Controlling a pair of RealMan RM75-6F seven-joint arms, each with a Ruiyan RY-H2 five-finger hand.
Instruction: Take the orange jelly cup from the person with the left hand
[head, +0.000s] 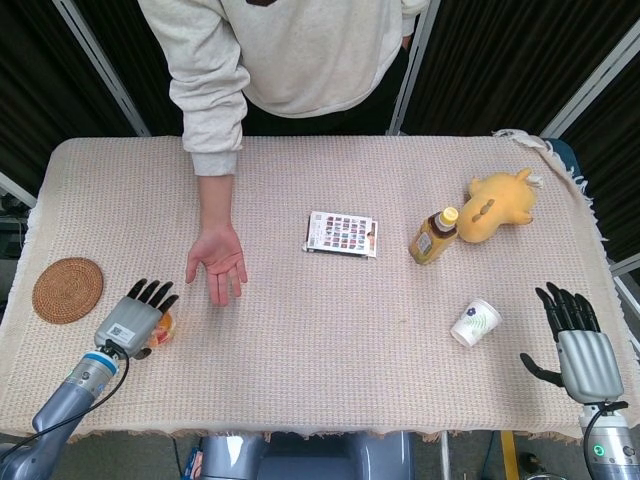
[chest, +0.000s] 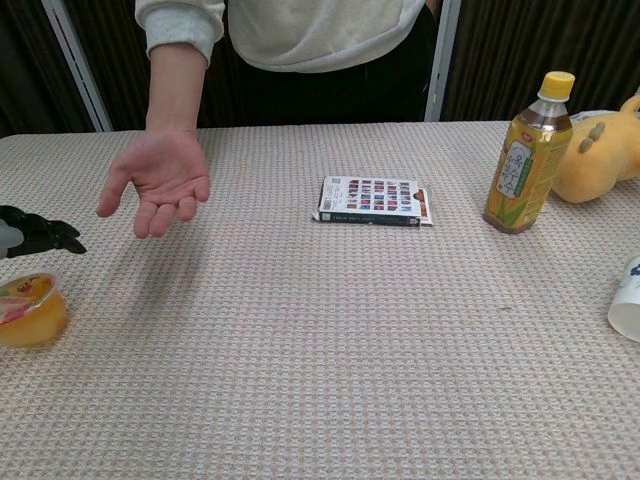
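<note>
The jelly cup (chest: 31, 309) stands upright on the table (head: 330, 330) at the lower left of the chest view, its orange body and printed lid plain to see. In the head view it shows only as a bit of orange (head: 160, 327) at the lower left, mostly hidden under the left hand (head: 132, 317). That hand hovers over the cup with its fingers (head: 150, 292) stretched out and apart — they hold nothing. In the chest view only dark fingertips (chest: 45, 236) reach in from the left edge, above the cup and clear of it.

The person's hand (head: 217, 263) hangs palm-up and empty, up and to the right of the left hand in the head view, fingers loosely spread.

The right hand (head: 578, 346) sits at the lower right corner of the head view, fingers straight and apart, holding nothing, above the table near its right edge.

A coaster (head: 68, 290) lies at the left edge, near the left hand. A card box (head: 341, 234) lies flat at the center. To the right stands a bottle (head: 433, 236) touching or just beside a yellow plush (head: 498, 204) — which, I cannot tell — and a paper cup (head: 475, 322) lies lower right.
</note>
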